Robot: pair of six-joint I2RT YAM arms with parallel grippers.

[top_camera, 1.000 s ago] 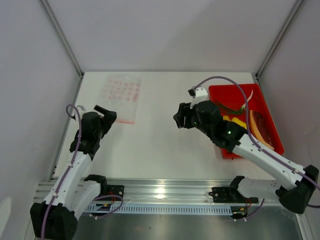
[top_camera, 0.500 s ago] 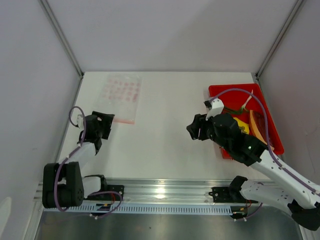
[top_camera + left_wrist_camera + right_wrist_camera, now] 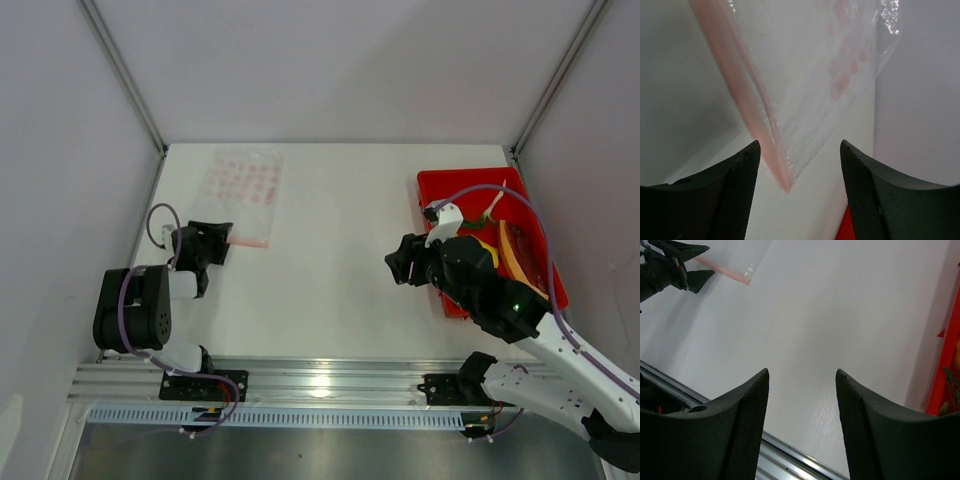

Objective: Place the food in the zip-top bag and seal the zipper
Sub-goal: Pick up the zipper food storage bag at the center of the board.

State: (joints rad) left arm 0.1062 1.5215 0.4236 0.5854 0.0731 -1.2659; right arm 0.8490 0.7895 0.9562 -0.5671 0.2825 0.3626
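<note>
Fingers [image 3: 742, 190] of the left gripper [image 3: 212, 243] are standing apart at the left, holding nothing. The corner of the zipper [image 3: 747, 100] is lying just in front of them. The zip-top bag [image 3: 240, 185] is lying flat in the upper left. The right gripper [image 3: 405, 262] is gaping too, empty, right of the middle. The food [image 3: 518, 255] is sitting in the red tray [image 3: 450, 180] at the right.

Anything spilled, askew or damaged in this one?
Nothing stands out. The zip-top bag lies flat and looks intact, its near corner at the open jaws of the left gripper. The food sits inside the red tray, none spilled. The right gripper is open and empty.
</note>
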